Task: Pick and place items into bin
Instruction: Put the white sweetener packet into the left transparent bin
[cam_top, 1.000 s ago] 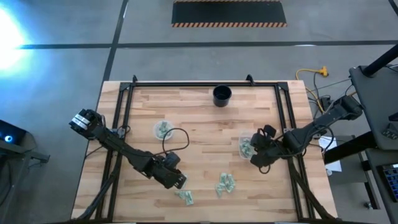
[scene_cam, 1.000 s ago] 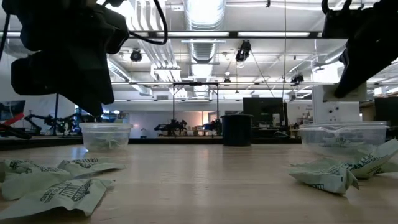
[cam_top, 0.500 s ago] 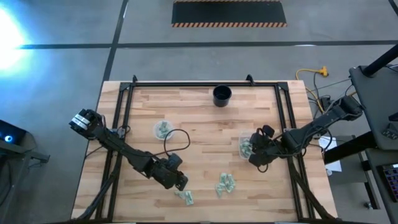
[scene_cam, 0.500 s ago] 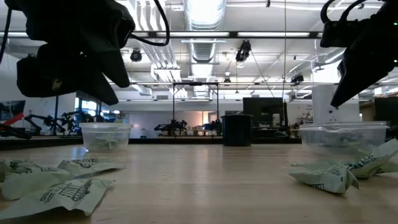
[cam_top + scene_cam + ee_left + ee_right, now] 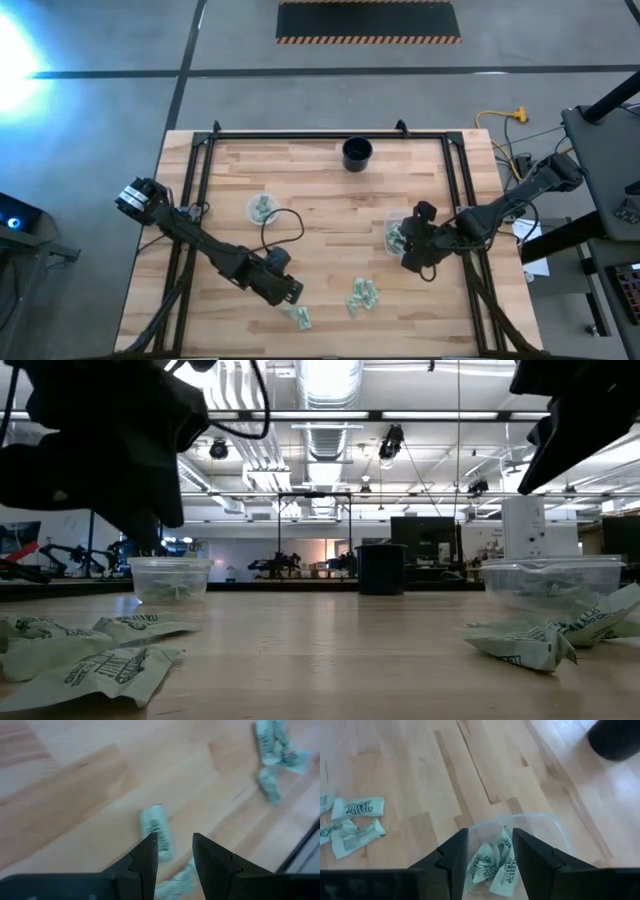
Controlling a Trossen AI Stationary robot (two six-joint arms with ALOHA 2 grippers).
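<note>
Small pale green and white packets lie flat on the wooden table: a few (image 5: 297, 317) just near of my left gripper (image 5: 288, 292), and a cluster (image 5: 362, 295) to their right. In the left wrist view my left gripper (image 5: 175, 849) is open above one packet (image 5: 157, 831), touching nothing. My right gripper (image 5: 408, 258) hovers open over the right clear tub (image 5: 395, 235). In the right wrist view it (image 5: 490, 851) looks down on the packets (image 5: 492, 862) that lie in that tub. A second clear tub (image 5: 263, 208) with packets stands at the centre left.
A black cup (image 5: 357, 153) stands at the table's far edge. A black cable loops over the table by the left tub (image 5: 285, 225). Black frame rails (image 5: 200, 200) run along the left, right and far sides. The low view shows packets at both sides (image 5: 90, 655) (image 5: 530, 640).
My right gripper has risen a little above the right tub. My left gripper has rolled a little about its own axis while staying in place over the packets.
</note>
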